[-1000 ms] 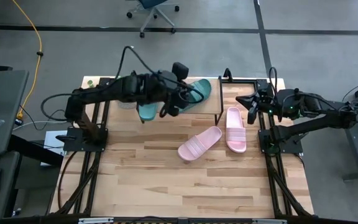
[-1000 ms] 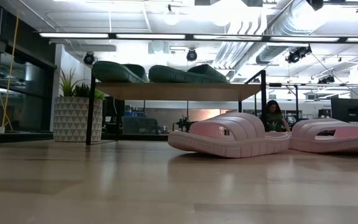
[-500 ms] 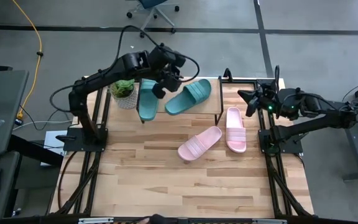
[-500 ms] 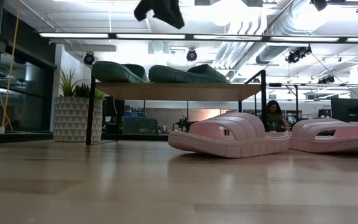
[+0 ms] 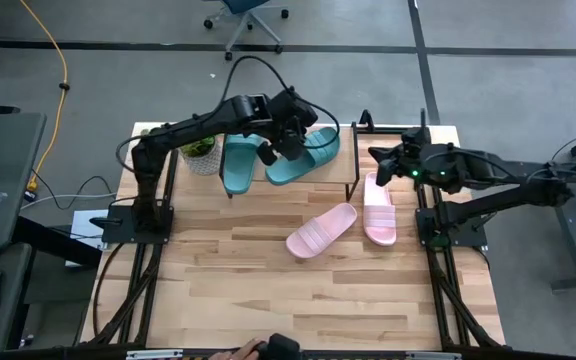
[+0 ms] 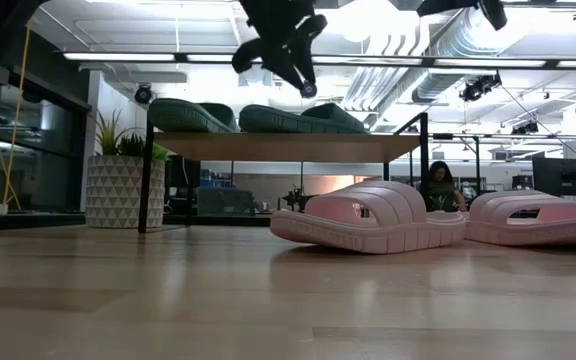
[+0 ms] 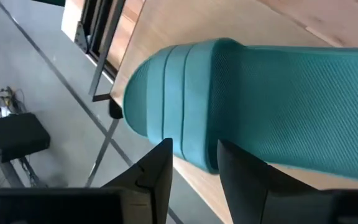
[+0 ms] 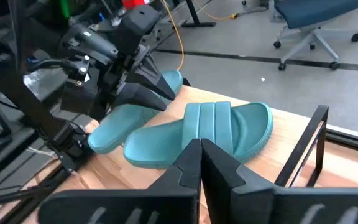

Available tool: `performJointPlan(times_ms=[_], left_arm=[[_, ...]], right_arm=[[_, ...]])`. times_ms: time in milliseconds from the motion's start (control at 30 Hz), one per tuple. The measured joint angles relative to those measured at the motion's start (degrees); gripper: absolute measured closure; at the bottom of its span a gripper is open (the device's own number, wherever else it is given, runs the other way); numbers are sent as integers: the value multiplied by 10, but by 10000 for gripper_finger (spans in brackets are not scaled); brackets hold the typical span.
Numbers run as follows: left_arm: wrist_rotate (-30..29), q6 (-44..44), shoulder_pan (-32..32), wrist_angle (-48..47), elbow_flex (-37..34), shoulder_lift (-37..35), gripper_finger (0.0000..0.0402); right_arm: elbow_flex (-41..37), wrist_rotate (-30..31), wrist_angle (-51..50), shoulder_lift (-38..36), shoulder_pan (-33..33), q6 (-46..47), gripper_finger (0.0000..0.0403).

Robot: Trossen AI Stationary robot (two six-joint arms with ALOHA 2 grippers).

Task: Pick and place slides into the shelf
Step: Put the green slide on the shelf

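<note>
Two dark teal ribbed-strap slides (image 5: 303, 157) lying on light wood plank shelf (image 5: 373, 140); two pale pink ribbed-strap slides (image 5: 321, 231) on wooden tabletop (image 5: 298, 290) beside it. Left gripper (image 5: 280, 143) above teal pair, fingers parted, nothing held. Right gripper (image 5: 376, 160) clenched, empty, near shelf end. Advisable: lift clear vertically, avoid nudging teal strap. No legible writing or branding.

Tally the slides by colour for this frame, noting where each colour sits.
Teal slides: 2, one beside the other, both on the shelf.
Pink slides: 2, one and another, both on the table.
Total: 4 slides.
</note>
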Motion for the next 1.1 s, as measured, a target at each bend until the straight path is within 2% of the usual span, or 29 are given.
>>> performJointPlan(times_ms=[200, 733, 867, 967, 1100], left_arm=[[12, 12, -3, -1, 0, 20, 288], [-30, 14, -11, 37, 0, 60, 291], [-57, 0, -12, 36, 0, 61, 292], [-69, -11, -12, 36, 0, 61, 310], [-77, -17, -12, 35, 0, 61, 362]], right_arm=[[0, -21, 0, 13, -17, 0, 402], [0, -21, 0, 11, -24, -4, 402], [0, -21, 0, 11, -24, -5, 402], [0, -21, 0, 11, -24, -9, 402], [0, -21, 0, 11, -24, -11, 402]])
